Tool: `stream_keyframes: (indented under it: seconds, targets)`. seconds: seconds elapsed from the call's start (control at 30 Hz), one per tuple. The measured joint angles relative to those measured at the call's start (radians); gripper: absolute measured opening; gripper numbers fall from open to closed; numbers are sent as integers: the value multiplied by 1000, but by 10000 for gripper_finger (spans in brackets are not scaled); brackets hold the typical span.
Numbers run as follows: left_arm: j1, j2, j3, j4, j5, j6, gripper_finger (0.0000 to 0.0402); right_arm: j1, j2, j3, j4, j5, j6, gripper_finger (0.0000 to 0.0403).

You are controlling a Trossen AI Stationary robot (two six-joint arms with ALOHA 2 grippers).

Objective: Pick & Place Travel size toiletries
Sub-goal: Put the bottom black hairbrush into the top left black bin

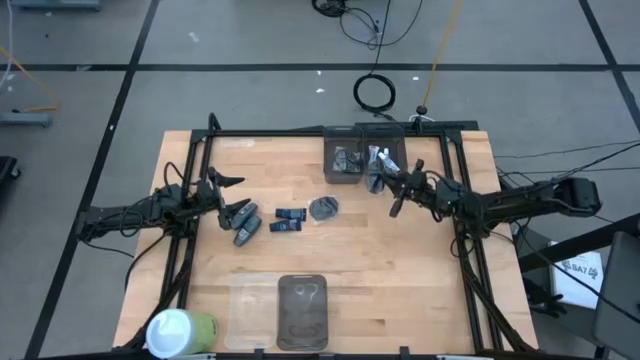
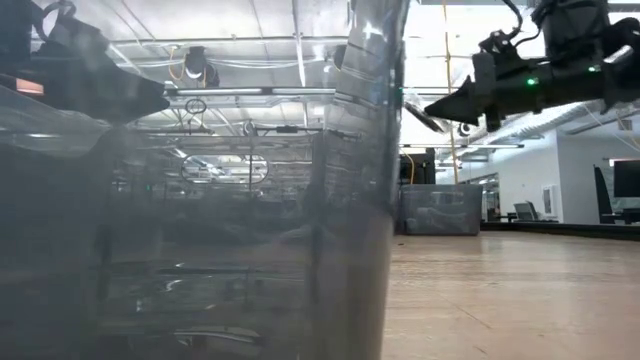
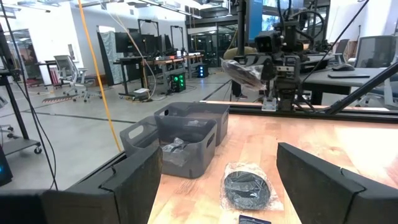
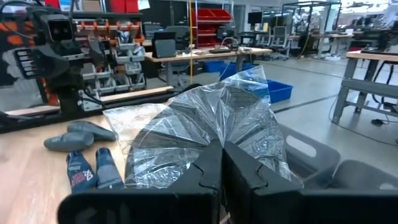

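My right gripper (image 4: 221, 163) is shut on a clear crinkled plastic packet (image 4: 208, 124) and holds it in the air by the two dark bins (image 1: 362, 158) at the table's far edge. In the left wrist view the same packet (image 3: 244, 71) hangs at that gripper. My left gripper (image 1: 234, 196) is open and touches nothing, hovering at the table's left. Ahead of it on the wood lie a dark round flat packet (image 3: 246, 186), two dark blue packs (image 1: 288, 220) and grey oblong bottles (image 1: 246, 234). More items sit inside the far bins (image 3: 186, 138). My right gripper pinches the clear packet between its two shut fingers (image 4: 199, 171), at the packet's crumpled edge (image 4: 219, 142). The plastic fans out beyond the fingertips and is lifted clear of the table. One layer or several, I cannot tell.
A dark see-through bin (image 1: 302, 312) and a clear one (image 1: 250, 308) stand at the near edge; their wall (image 2: 200, 230) fills most of the low view. A white-and-green cylinder (image 1: 180, 332) stands at the near left corner. Bare wood (image 1: 400, 260) lies right of centre.
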Motion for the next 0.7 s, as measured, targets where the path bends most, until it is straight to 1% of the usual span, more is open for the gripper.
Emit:
stream_keyframes:
  seconds: [0.13, 0.23, 0.33, 0.53, 0.7]
  targets:
    - [0, 0, 0, 0, 0, 0, 310, -65, 43, 70, -56, -86, -8, 0]
    - [0, 0, 0, 0, 0, 0, 310, -116, 94, 129, -112, -128, -33, 0]
    - [0, 0, 0, 0, 0, 0, 310, -171, 154, 182, -120, -186, -53, 0]
    - [0, 0, 0, 0, 0, 0, 310, -268, 307, 313, -121, -302, -56, 0]
    - [0, 0, 0, 0, 0, 0, 310, -316, 457, 419, -121, -372, -58, 0]
